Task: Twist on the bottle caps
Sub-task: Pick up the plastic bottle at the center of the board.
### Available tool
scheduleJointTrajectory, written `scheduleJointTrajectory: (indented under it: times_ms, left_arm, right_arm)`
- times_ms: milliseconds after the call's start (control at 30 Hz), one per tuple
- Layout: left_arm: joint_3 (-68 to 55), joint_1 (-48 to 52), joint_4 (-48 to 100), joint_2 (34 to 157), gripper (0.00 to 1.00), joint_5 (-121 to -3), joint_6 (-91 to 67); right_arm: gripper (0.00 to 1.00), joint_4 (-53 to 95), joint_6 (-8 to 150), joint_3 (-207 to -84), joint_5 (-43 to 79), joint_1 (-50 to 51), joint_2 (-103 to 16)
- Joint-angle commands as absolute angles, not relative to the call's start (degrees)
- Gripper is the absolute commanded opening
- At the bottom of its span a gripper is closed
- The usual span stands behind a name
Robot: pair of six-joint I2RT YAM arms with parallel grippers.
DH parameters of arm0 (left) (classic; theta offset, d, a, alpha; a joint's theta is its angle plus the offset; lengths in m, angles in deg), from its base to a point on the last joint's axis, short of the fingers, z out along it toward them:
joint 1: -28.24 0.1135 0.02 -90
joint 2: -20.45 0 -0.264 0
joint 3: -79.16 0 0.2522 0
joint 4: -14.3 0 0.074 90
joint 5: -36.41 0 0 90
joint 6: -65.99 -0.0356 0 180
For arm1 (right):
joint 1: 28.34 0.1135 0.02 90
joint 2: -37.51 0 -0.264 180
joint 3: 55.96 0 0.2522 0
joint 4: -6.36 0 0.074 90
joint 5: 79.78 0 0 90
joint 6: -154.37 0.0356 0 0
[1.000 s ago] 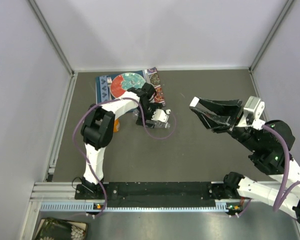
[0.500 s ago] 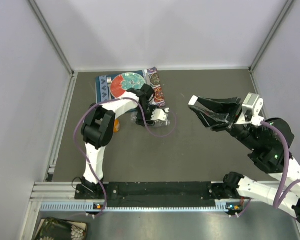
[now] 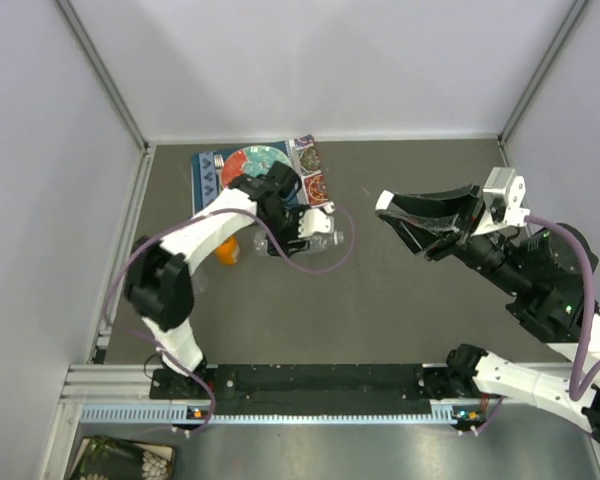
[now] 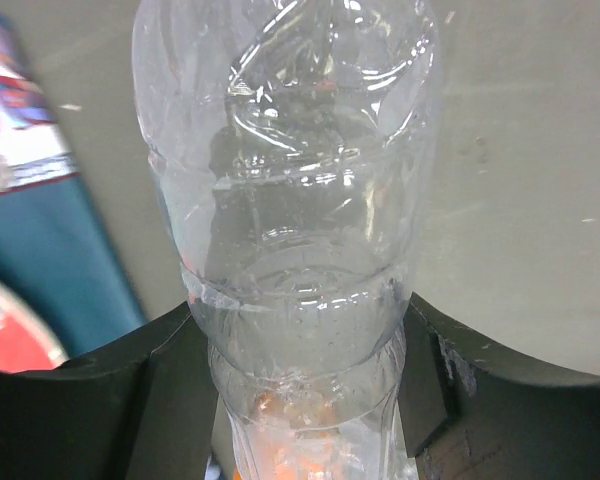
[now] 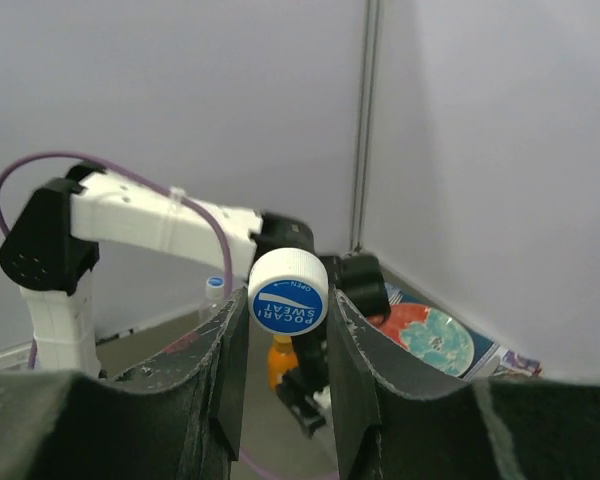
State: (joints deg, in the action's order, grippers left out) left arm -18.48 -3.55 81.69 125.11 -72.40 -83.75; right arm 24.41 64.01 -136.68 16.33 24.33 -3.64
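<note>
Landmark: plate (image 3: 252, 165) at the far left of the desk (image 3: 380, 320).

Left end effector (image 4: 300, 340): just right of the plate and toward the arm bases, clamped on a clear bottle (image 4: 290, 200). Both fingers press its ribbed wall. The bottle's long axis runs crosswise to the fingers. I cannot tell which end carries the mouth.

Right end effector (image 5: 288, 315): well to the right of the plate, raised above the desk, fingers closed on a white cap (image 5: 288, 291). The cap's printed top faces the wrist camera, so its open side should face away, toward the plate side.

Key relation: the clear bottle lies to the left of the cap, toward the plate and well apart from it. The left arm has the bottle and the right arm has the cap. Judgement: the next move needs the bottle mouth turned toward the cap and the two axes lined up.

Count:
- Bottles: one clear bottle, held. One orange bottle (image 3: 226, 250) on the desk, on the near side of the plate. Possibly a second clear bottle (image 5: 212, 290) beyond the orange one, too small in the right wrist view to confirm.
- Caps: one white cap, held. No others can be made out.
</note>
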Motion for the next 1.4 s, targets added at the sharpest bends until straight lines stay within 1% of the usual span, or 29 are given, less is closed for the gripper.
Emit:
scheduleJointTrajectory:
  times_ms: [0, 133, 300, 400, 567, 633, 733, 900, 1200, 1367]
  left_arm:
    - [-27.05, -5.24, 93.07, 110.91, 0.57, -78.46, -74.66]
    - [-33.46, -7.34, 98.36, 101.34, 0.57, -80.40, -69.63]
    - [-37.26, -13.31, 103.64, 95.25, 0.57, -78.82, -63.83]
    - [-37.08, -15.17, 106.80, 92.26, 0.57, -78.03, -62.25]
    - [-34.36, -15.44, 110.50, 87.34, 0.55, -78.12, -61.36]
    - [-32.00, -15.35, 111.11, 85.41, 0.55, -77.07, -61.01]
    - [-28.92, -15.26, 111.29, 83.13, 0.54, -77.94, -61.54]
    - [-27.15, -15.26, 111.38, 82.24, 0.54, -78.56, -62.77]
    - [-21.44, -15.35, 109.63, 79.95, 0.52, -77.32, -63.47]
    - [-23.45, -15.35, 108.57, 80.92, 0.52, -78.90, -61.89]
  right_arm:
    - [0.24, 31.45, 70.43, -140.82, 17.25, 24.84, -3.19]
    - [0.23, 37.42, 73.68, -143.71, 18.13, 24.84, -1.26]
    - [0.22, 48.05, 77.11, -147.14, 22.25, 24.84, -2.48]
    - [0.22, 55.50, 76.68, -151.01, 27.78, 24.84, -7.22]
    - [0.22, 63.09, 73.87, -156.90, 39.03, 24.84, -16.61]
    - [0.22, 64.67, 72.73, -158.22, 42.72, 24.84, -18.30]
    - [0.21, 66.43, 69.56, -159.10, 43.27, 24.93, -21.46]
    - [0.20, 67.31, 65.08, -160.86, 44.41, 24.84, -25.24]
    - [0.19, 67.23, 64.64, -162.88, 45.20, 24.84, -25.60]
    - [0.17, 66.35, 64.72, -161.56, 43.45, 24.75, -26.56]
